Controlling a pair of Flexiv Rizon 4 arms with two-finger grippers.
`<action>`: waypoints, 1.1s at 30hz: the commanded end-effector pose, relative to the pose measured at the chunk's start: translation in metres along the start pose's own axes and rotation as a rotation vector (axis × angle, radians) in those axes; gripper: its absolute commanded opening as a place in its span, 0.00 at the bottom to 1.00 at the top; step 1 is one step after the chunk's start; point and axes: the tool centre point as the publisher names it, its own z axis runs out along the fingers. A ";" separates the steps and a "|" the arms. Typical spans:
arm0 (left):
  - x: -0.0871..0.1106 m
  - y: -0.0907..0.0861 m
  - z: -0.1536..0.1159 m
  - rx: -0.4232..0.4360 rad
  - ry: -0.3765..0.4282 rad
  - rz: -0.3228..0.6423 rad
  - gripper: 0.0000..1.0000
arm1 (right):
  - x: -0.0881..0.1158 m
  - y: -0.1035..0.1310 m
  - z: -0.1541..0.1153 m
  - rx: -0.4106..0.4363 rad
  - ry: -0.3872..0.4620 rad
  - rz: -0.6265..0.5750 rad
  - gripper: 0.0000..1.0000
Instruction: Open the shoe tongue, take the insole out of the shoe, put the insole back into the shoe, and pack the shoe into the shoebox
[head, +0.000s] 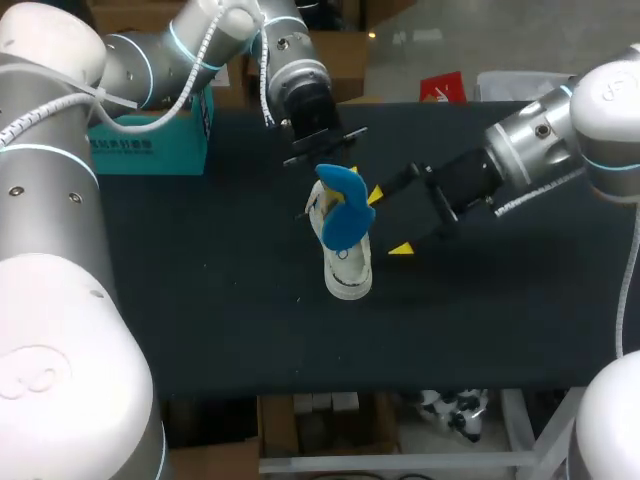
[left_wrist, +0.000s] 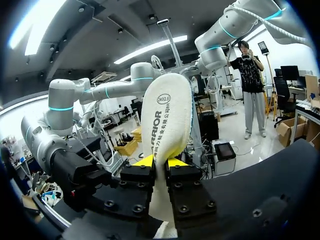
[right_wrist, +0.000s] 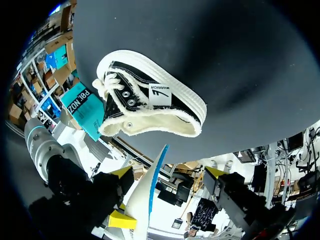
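Shoe (head: 348, 268) rests mid-table (head: 200, 300), light, its canvas sides soft; take it by the firm rubber sole. Over the shoe, the thin, bendy insole (left_wrist: 167, 120) is clamped in your left gripper (left_wrist: 160, 162). Beside the shoe, your right gripper (head: 388, 222) gapes empty.

Bare table (head: 200, 300) is seen between the shoebox (head: 150, 140) at the far left corner and the shoe (head: 348, 270) in the middle, and along the near edge. Above the shoe the way is blocked by the insole (head: 340, 210), clamped upright in the left gripper (left_wrist: 160, 162). The shoe's right flank is crowded by the right gripper (head: 388, 222), its fingers spread.
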 end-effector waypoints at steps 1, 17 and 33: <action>0.006 -0.005 0.020 -0.160 -0.064 0.021 0.00 | -0.007 0.007 0.006 0.019 0.073 -0.003 0.90; 0.004 0.014 0.028 -0.273 -0.141 0.065 0.00 | 0.004 0.014 0.007 0.067 0.141 -0.007 0.49; -0.004 0.030 0.021 -0.298 -0.176 0.065 0.00 | 0.017 0.020 0.006 0.100 0.149 -0.009 0.45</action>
